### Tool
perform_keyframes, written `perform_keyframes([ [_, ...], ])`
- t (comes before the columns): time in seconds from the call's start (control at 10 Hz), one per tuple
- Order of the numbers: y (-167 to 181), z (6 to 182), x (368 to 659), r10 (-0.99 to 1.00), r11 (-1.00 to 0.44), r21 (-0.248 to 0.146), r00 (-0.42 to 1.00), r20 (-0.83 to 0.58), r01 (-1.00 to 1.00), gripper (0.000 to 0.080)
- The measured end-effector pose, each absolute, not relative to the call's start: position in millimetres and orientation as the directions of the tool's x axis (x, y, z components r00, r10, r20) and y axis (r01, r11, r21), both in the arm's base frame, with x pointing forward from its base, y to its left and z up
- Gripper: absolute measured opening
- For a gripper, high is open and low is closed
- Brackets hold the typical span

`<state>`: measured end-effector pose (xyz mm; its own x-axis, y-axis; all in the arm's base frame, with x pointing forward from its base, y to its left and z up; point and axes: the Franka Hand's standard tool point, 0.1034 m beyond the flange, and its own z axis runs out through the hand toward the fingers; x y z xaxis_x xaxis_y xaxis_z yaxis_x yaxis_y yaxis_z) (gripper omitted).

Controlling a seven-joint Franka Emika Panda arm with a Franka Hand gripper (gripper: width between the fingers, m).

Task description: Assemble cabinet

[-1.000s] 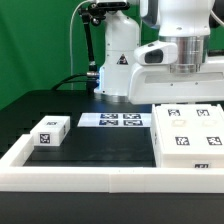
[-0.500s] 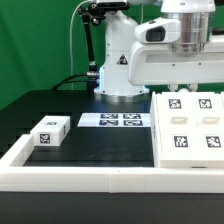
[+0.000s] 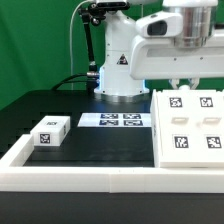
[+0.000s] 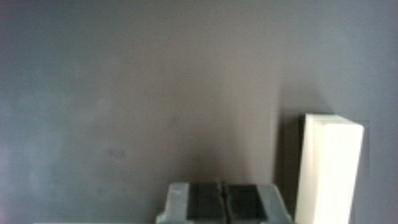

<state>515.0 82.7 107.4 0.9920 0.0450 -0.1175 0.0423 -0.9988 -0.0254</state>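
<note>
You have the gripper [image 3: 183, 84] clenched on nothing, its fingers [image 4: 183, 205] pressed together. Since a second ago it has risen behind the cabinet [image 3: 190, 128], which lies at the exterior view's right inside the white border frame [image 3: 90, 178]. The small white block [image 3: 50, 131] and the marker board [image 3: 124, 121] have not moved.

The exterior view looks from slightly above the counter [image 3: 100, 145]'s front edge toward the arm [image 3: 120, 60] at the back, at middle range. The wrist view looks closely past the pincer [image 4: 221, 200] onto that same dark counter.
</note>
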Motion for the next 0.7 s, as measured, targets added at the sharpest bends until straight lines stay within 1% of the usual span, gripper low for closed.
perform_keyframes([
  [0.2, 84.2, 116.8, 526.6, 0.051, -0.999, -0.025, 0.99, -0.134, 0.049, 0.0002],
  [0.6, 82.9, 113.8, 523.3, 0.051, -0.999, -0.025, 0.989, -0.14, 0.048, 0.0002],
  [0.7, 82.6, 116.1, 524.0, 0.051, -0.999, -0.024, 0.988, -0.144, 0.048, 0.0002],
])
